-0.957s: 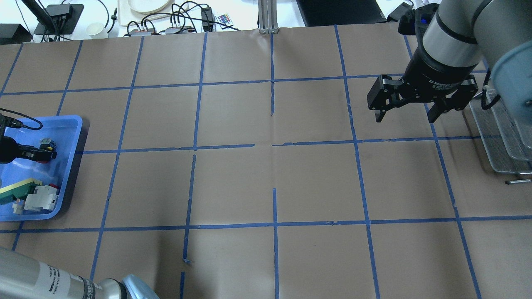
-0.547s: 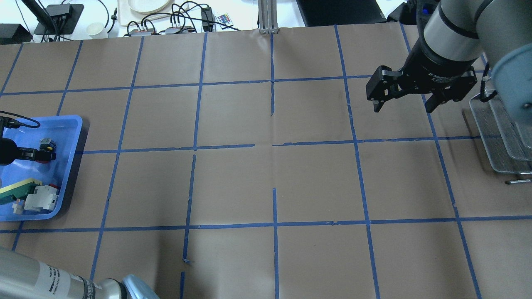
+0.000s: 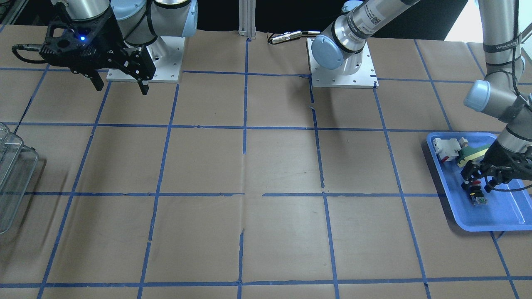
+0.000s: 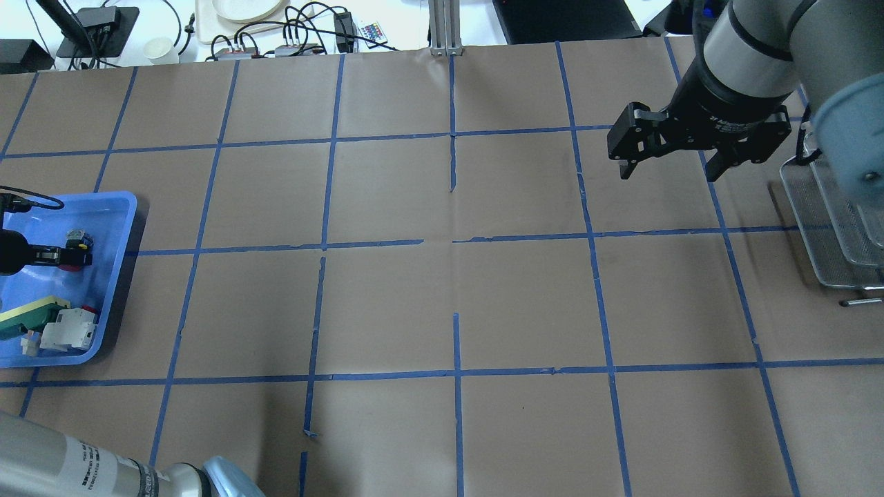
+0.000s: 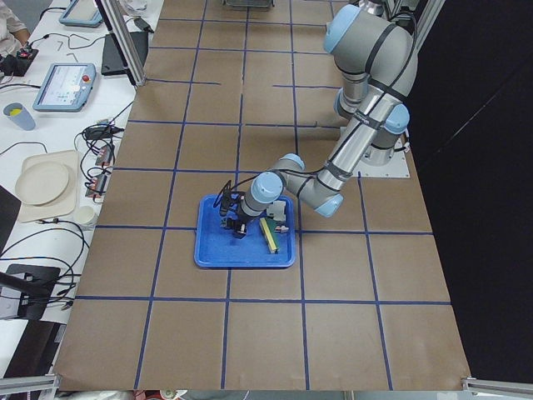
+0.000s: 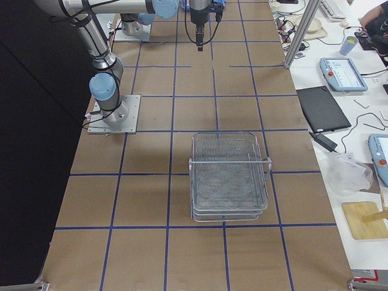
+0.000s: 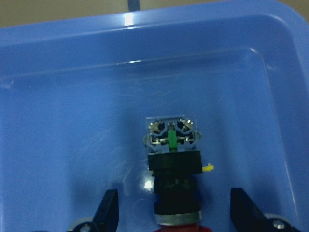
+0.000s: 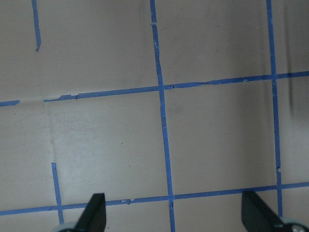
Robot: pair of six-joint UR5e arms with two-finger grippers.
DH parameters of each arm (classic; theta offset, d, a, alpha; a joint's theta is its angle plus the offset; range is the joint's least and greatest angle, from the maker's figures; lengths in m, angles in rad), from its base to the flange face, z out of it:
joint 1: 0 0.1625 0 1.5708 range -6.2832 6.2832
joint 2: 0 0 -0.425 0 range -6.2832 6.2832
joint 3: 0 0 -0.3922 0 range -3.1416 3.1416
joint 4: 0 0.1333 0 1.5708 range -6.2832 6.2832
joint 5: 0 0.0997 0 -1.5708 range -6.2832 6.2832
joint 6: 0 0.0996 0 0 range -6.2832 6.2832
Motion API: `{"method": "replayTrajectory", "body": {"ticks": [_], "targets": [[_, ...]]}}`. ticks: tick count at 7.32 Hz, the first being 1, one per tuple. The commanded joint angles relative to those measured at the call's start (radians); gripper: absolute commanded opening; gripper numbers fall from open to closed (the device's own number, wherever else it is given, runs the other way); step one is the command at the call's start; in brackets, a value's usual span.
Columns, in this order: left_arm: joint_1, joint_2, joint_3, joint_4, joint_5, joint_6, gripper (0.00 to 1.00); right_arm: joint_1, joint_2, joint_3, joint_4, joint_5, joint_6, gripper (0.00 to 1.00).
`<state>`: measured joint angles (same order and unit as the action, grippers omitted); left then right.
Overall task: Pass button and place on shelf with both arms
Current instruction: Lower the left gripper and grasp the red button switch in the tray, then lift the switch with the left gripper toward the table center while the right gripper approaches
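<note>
The left tool is released, its two fingers spread wide on either side of the button without touching it. The button lies on the floor of the blue tray, with its red cap toward the tool and its clear terminal block pointing away. Nearer in the same tray, apart from the button, lie a white-and-red block and a green-and-yellow part. The tray sits at the left end of the counter, which is covered in brown paper with a grid of blue tape. Far across it, the right tool hangs above the counter with its fingers also apart and nothing between them, just left of the wire-mesh shelf at the right end.
</note>
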<state>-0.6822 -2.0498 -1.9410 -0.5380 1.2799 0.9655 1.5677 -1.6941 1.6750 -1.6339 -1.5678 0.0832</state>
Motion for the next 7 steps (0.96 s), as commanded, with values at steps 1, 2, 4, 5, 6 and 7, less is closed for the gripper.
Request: {"method": "replayTrajectory", "body": {"ticks": [1, 2, 4, 5, 6, 7], "targets": [[0.006, 0.005, -0.006, 0.001, -0.004, 0.019, 0.32, 0.002, -0.002, -0.001, 0.003, -0.006, 0.000, 1.00], [0.007, 0.005, -0.007, 0.000, -0.004, 0.021, 0.12, 0.002, -0.001, -0.003, 0.009, -0.008, 0.000, 1.00], [0.007, 0.011, -0.006, 0.001, -0.004, 0.051, 0.03, 0.003, 0.002, -0.001, 0.005, 0.000, -0.002, 1.00], [0.006, 0.039, -0.010, -0.023, -0.004, 0.053, 0.03, 0.003, 0.014, 0.000, 0.005, 0.000, -0.002, 1.00], [0.006, 0.069, -0.006, -0.090, -0.004, 0.055, 0.03, 0.003, 0.016, 0.008, 0.029, -0.014, -0.003, 1.00], [0.004, 0.083, -0.006, -0.103, -0.002, 0.056, 0.02, 0.003, 0.016, 0.028, 0.016, 0.000, -0.002, 1.00]]}}
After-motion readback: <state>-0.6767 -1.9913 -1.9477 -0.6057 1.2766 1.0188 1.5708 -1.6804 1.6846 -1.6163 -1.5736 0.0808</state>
